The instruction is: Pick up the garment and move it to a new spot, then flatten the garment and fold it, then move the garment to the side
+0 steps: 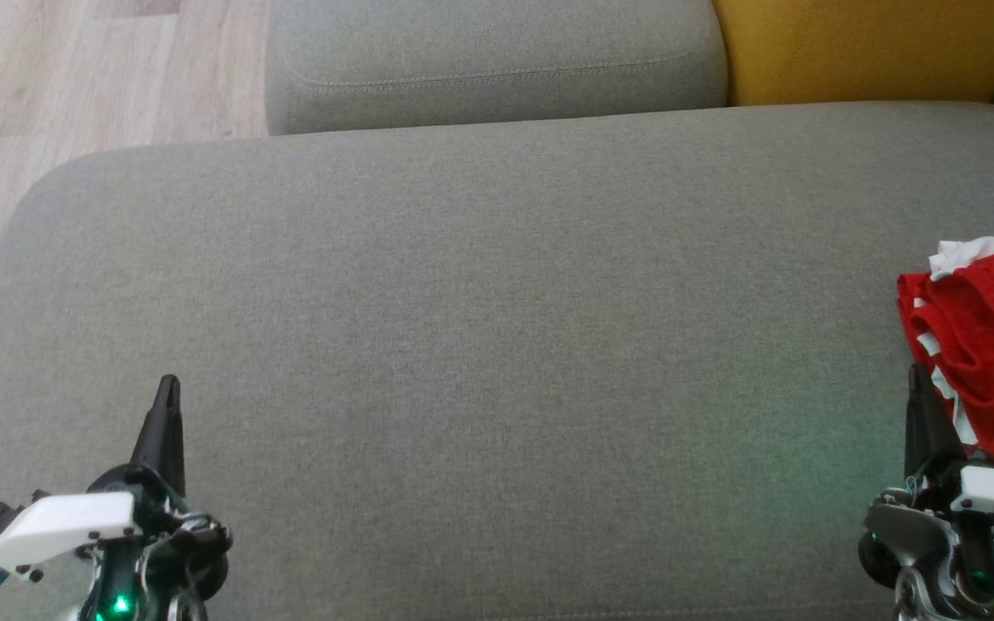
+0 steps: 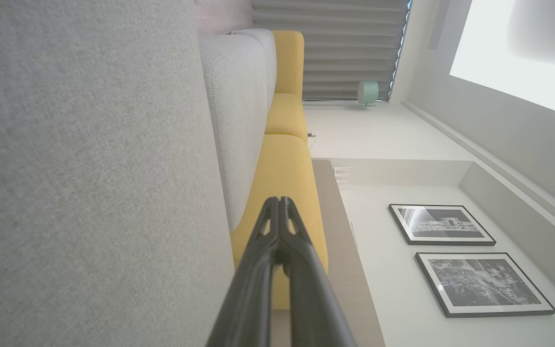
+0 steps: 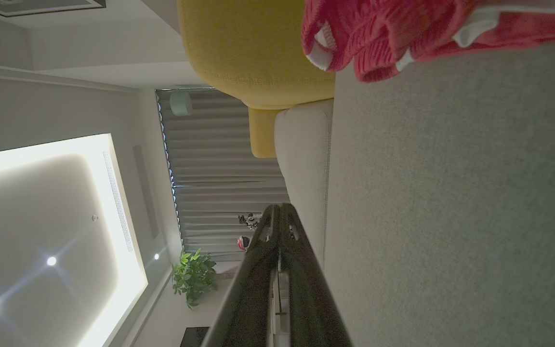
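The red and white garment lies crumpled at the right edge of the grey sofa, just beside the right gripper. Each gripper's 2 fingers are pressed together, holding nothing; the left gripper is over the seat's left side, well apart from the garment. A yellow cushion sits at the back right.

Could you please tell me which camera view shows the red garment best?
The head view: the red garment lies crumpled on the grey cushion beside the right pincer, cropped by the frame edge. The right wrist view catches a partial strip of it at the top; the left wrist view faces yellow cushions.
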{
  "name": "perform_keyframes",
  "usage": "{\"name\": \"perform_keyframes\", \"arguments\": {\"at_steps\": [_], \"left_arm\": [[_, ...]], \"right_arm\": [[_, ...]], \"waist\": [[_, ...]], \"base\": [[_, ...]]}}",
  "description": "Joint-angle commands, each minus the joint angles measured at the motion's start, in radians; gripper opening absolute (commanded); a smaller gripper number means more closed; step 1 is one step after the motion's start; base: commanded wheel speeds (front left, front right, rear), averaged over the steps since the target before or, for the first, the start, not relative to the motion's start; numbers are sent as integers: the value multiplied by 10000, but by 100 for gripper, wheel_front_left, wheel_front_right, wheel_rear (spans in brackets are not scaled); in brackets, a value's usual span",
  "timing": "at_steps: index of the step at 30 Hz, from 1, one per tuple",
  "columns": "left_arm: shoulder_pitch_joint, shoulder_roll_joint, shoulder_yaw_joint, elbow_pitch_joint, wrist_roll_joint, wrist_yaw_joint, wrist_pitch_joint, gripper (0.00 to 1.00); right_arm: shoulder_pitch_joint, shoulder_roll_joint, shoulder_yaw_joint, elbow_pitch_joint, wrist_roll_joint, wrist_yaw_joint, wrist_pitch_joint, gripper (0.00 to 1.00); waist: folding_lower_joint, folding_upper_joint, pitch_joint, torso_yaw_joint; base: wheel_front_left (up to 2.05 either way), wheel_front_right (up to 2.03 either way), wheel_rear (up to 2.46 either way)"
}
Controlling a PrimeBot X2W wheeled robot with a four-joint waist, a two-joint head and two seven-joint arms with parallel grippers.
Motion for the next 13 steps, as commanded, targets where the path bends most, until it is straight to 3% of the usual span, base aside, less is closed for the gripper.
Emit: {"name": "perform_keyframes", "arguments": {"at_steps": [1, 13], "left_arm": [[-540, 54, 327, -267, 106, -71, 69, 0], [-541, 40, 348, -267, 123, -71, 86, 0]], "right_arm": [[-544, -45, 178, -309, -77, -7, 61, 0], [-546, -33, 160, -308, -92, -7, 75, 0]], "waist": [[0, 0, 0, 0], [0, 0, 0, 0]], "base": [[0, 0, 0], [0, 0, 0]]}}
